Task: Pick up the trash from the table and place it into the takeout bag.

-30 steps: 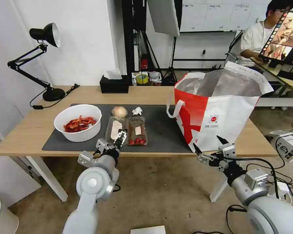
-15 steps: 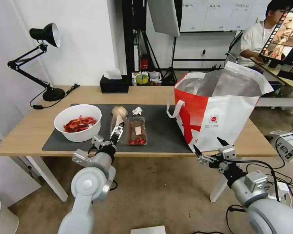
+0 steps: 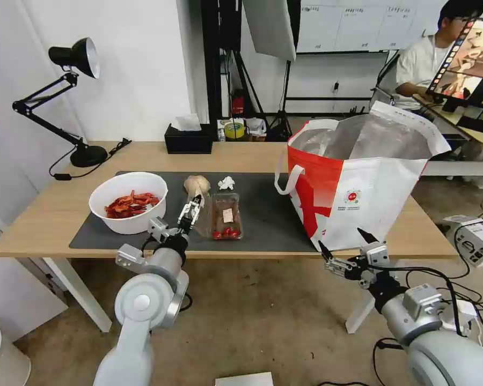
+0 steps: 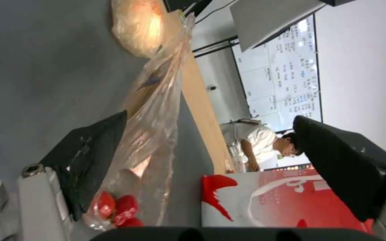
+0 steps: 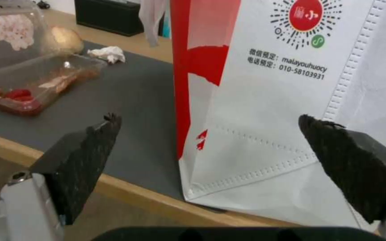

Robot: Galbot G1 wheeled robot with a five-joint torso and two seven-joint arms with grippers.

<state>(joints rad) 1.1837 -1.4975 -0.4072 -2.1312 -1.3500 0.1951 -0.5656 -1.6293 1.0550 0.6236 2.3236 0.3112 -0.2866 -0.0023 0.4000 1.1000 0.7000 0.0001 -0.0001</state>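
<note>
On the dark mat (image 3: pixel 273 214) of the table (image 3: pixel 48 212) lie the trash items: a white bowl of red shells (image 3: pixel 127 201), a beige lumpy ball (image 3: pixel 197 184), a small white tissue ball (image 3: pixel 226 183) and a clear clamshell tray (image 3: pixel 225 216) with red bits. The clamshell's lid (image 4: pixel 157 110) stands tilted up, leaning against one finger of my left gripper (image 3: pixel 190 210), which is open at the lid's left side. The takeout bag (image 3: pixel 359 177) stands open at the right. My right gripper (image 3: pixel 341 238) hangs open in front of the bag (image 5: pixel 269 100), at the table's front edge.
A black tissue box (image 3: pixel 188 140) sits at the table's back edge, and a black desk lamp (image 3: pixel 72 59) stands at the back left. Bare mat lies between the clamshell and the bag. A person sits at a desk far behind the bag.
My left gripper has risen higher over the mat, and the clamshell's lid has risen from flat to tilted upright. The right gripper has sunk slightly.
</note>
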